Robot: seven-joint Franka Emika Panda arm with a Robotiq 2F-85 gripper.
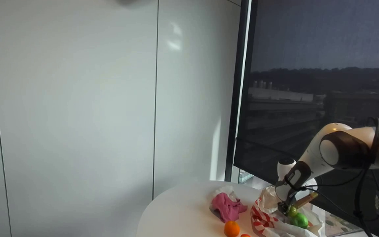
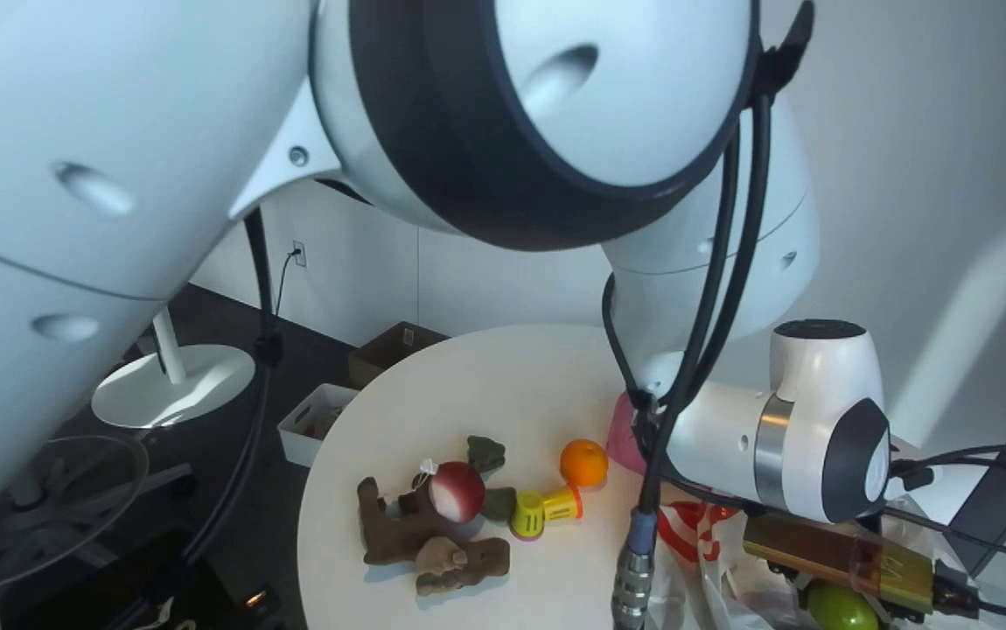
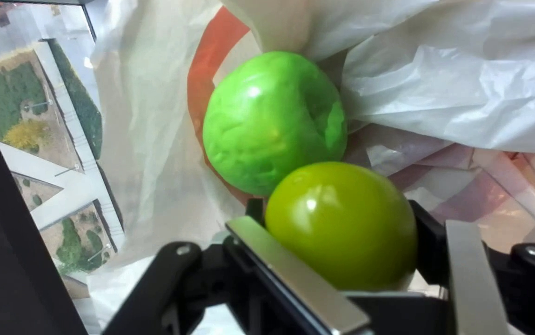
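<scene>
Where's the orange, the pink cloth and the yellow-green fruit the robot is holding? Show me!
Orange (image 2: 583, 463): in an exterior view, middle of its peel.
Pink cloth (image 1: 227, 206): in an exterior view, on its crumpled folds.
Yellow-green fruit (image 3: 342, 228): in the wrist view, middle of its smooth skin.

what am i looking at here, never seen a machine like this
The machine is a white robot arm with several joints, ending in a two-fingered gripper. Two pictures come from cameras standing outside the robot; the third comes from a camera on its wrist, looking past the fingers.

In that wrist view, a yellow-green ball sits between the fingers and looks held. Close behind it, a bright green fruit-like piece lies among the folds of a crumpled red-and-white bag.

The bag lies on a round white table, along with an orange, a crumpled pink cloth, a dark red ball, a brown figure and small yellow pieces.
</scene>
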